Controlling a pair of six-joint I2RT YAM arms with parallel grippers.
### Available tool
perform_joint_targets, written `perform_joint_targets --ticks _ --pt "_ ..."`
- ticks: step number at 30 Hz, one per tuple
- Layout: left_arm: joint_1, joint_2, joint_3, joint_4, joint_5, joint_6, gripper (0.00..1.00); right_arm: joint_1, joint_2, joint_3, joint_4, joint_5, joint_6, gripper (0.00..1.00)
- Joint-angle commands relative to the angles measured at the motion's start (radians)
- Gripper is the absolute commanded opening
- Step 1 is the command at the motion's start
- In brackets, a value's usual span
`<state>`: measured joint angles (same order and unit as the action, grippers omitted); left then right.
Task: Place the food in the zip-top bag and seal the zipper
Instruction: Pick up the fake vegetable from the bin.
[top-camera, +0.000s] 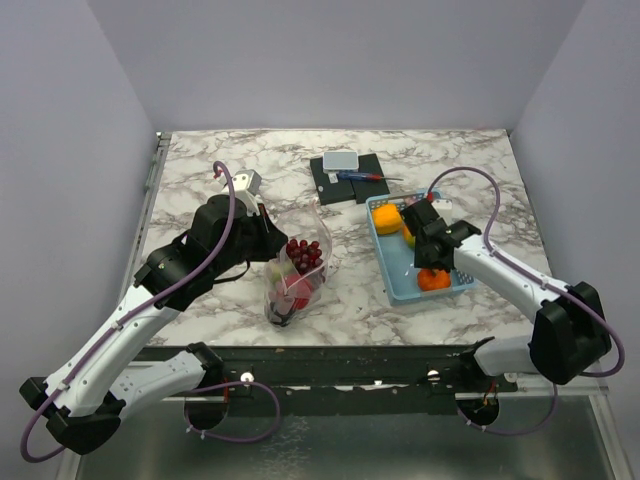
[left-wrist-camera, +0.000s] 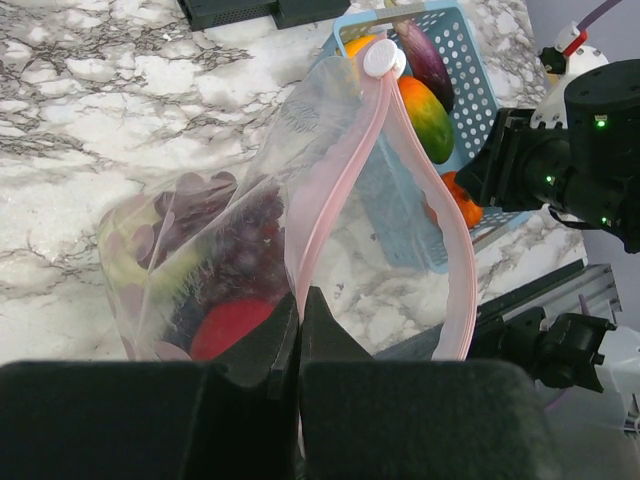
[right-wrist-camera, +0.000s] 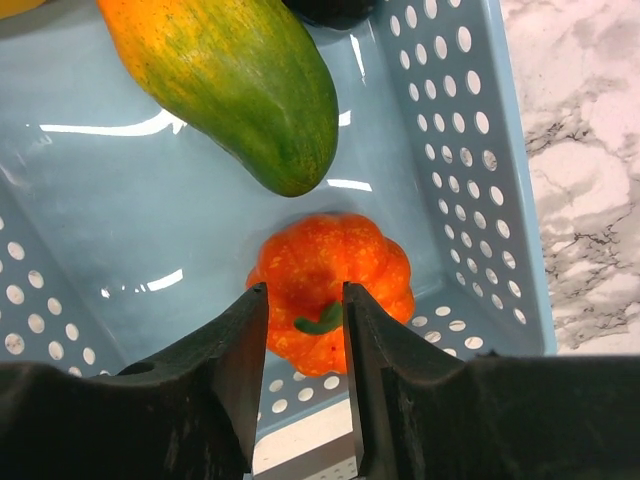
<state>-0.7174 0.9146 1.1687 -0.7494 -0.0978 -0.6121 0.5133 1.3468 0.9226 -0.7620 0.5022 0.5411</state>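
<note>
The clear pink-tinted zip-top bag (top-camera: 297, 275) stands near the table's middle with dark grapes (top-camera: 303, 253), a red piece (left-wrist-camera: 228, 325) and green cabbage (left-wrist-camera: 150, 270) inside. Its pink zipper (left-wrist-camera: 345, 170) gapes open, with the white slider (left-wrist-camera: 383, 58) at the far end. My left gripper (left-wrist-camera: 298, 300) is shut on the near rim of the bag (left-wrist-camera: 220, 240). My right gripper (right-wrist-camera: 305, 300) is open, inside the light-blue basket (top-camera: 388, 262), its fingers either side of an orange pumpkin's (right-wrist-camera: 330, 255) stem, close above it.
An orange-green mango (right-wrist-camera: 240, 80) lies in the basket (right-wrist-camera: 460, 150) beyond the pumpkin, with a purple eggplant (left-wrist-camera: 425, 55) and a yellow-orange piece (top-camera: 387, 218) farther back. Black pads with a white box (top-camera: 340, 160) sit at the table's back.
</note>
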Motion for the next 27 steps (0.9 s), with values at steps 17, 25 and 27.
perform_joint_targets --ticks 17,25,27 --pt "-0.005 0.003 0.004 -0.024 0.015 0.039 0.0 -0.018 0.068 0.023 -0.032 -0.025 -0.032 0.22" --pt "-0.005 0.007 0.006 -0.025 0.015 0.046 0.0 -0.019 0.056 0.038 -0.052 -0.017 -0.03 0.01" --pt "-0.004 0.009 0.008 -0.025 0.015 0.047 0.0 -0.018 0.049 0.044 -0.055 -0.016 -0.033 0.01"
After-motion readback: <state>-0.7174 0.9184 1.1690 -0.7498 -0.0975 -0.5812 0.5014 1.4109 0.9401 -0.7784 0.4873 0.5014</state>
